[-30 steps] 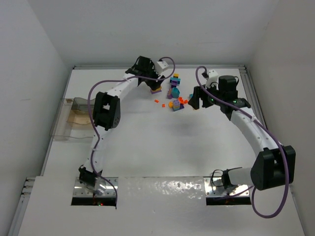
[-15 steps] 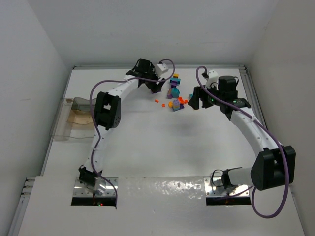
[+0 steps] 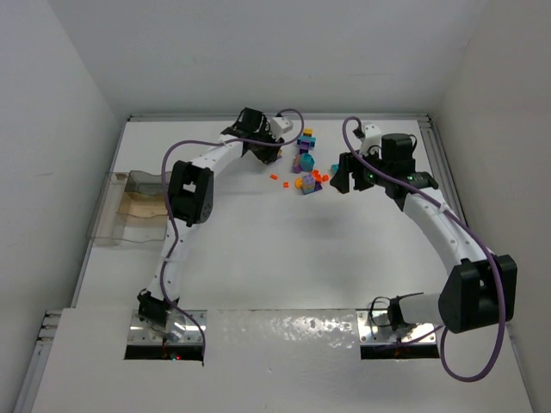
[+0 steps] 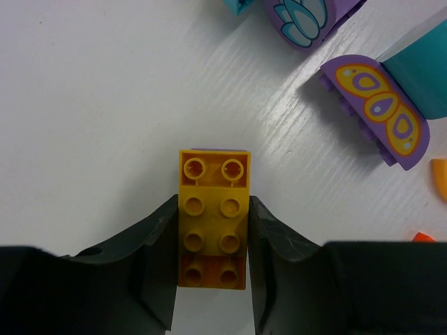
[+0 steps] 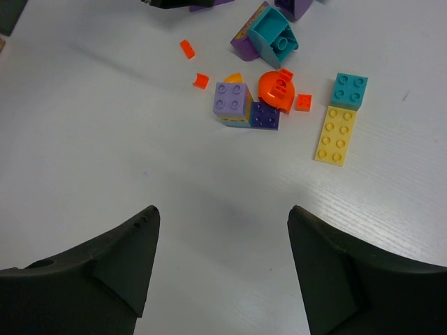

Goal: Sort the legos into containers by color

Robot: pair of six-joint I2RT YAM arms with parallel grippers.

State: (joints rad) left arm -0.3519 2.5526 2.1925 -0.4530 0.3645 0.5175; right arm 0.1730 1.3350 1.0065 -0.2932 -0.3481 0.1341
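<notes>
My left gripper [image 4: 213, 209] is shut on a yellow-orange brick stack [image 4: 213, 223]; both fingers press its long sides, and a purple edge shows under its far end. In the top view the left gripper [image 3: 267, 148] is at the back of the table, left of the lego pile [image 3: 306, 168]. My right gripper [image 5: 223, 209] is open and empty, above bare table just short of the pile; it also shows in the top view [image 3: 343, 182]. The pile includes a lilac brick [image 5: 232, 98], an orange round piece [image 5: 278, 89], a teal brick [image 5: 349, 89] and a yellow plate [image 5: 335, 134]. The clear containers [image 3: 129, 211] sit at the left table edge.
Purple pieces with printed patterns [image 4: 380, 112] lie right of the left gripper. Small orange bits [image 5: 187, 49] lie scattered left of the pile. White walls close in the table at the back and sides.
My left gripper has come down toward the table and closed on the brick stack. The right arm has not moved.
</notes>
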